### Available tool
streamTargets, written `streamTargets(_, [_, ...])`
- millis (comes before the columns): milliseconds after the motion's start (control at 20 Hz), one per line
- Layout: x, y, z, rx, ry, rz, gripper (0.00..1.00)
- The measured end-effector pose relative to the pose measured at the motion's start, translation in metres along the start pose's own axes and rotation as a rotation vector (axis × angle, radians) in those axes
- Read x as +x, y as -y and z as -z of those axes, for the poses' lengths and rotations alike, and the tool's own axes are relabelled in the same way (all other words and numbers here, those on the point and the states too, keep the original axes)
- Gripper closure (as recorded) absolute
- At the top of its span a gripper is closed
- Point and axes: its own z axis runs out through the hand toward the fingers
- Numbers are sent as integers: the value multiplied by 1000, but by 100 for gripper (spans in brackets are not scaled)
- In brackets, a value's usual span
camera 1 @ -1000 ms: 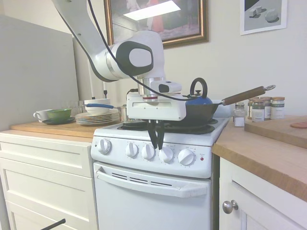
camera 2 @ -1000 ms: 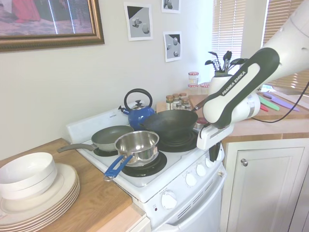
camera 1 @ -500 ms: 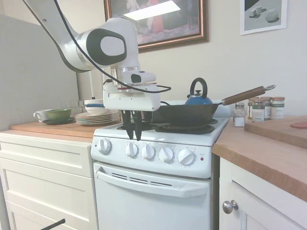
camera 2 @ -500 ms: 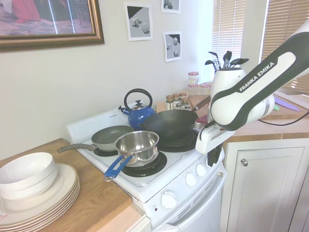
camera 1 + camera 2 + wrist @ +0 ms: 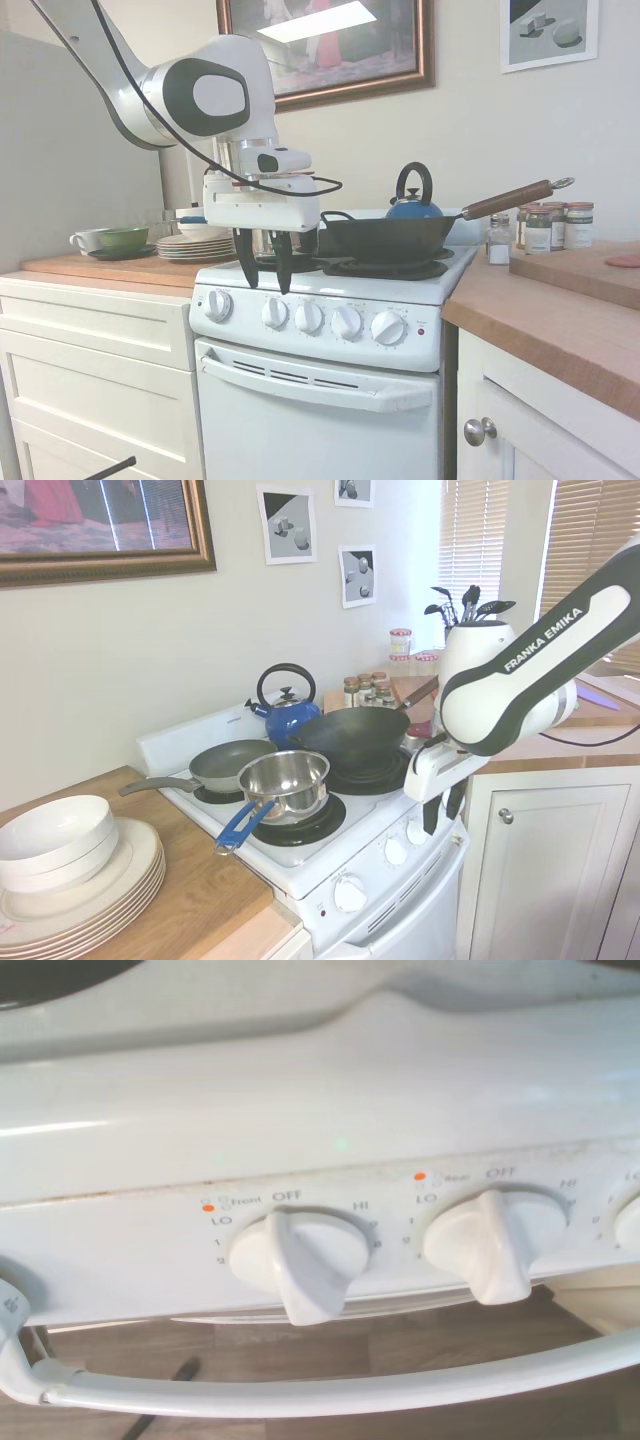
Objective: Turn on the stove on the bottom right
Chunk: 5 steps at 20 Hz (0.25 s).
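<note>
The stove [image 5: 330, 330] stands between a white drawer cabinet [image 5: 95, 370] with a wooden top and a wooden counter [image 5: 560, 320] over a cabinet door [image 5: 510, 430]. Its front panel carries five round white knobs in a row, with a small red light [image 5: 421, 330] at the end nearest the counter and the oven-door handle [image 5: 315, 380] below them.

The gripper [image 5: 264, 268] hangs in front of the panel's upper edge, above the second knob [image 5: 275, 312] counted from the drawer-cabinet end. Its two dark fingers point down and stand clearly apart, with nothing between them and no contact with the knob. In the second exterior view the gripper [image 5: 443, 807] shows the same spread, just off the front edge of the stove.

The wrist view shows two knobs close up: one labelled Front [image 5: 298, 1260] and one labelled Rear [image 5: 494, 1242], each with OFF printed above it and LO and HI to the sides.

On the burners sit a black wok [image 5: 395, 235] with a wooden handle, a blue kettle [image 5: 414, 205], a steel saucepan [image 5: 285, 780] with a blue handle, and a grey frying pan [image 5: 230, 763]. Stacked plates [image 5: 90, 880] with a white bowl [image 5: 55, 835] rest on the drawer cabinet's top, and spice jars [image 5: 545, 225] stand at the counter's back edge
</note>
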Motion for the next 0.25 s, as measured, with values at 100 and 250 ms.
streamTargets(100, [-1, 0, -1, 4, 3, -7, 0])
streamTargets(250, [-4, 2, -2, 5, 6, -2, 0])
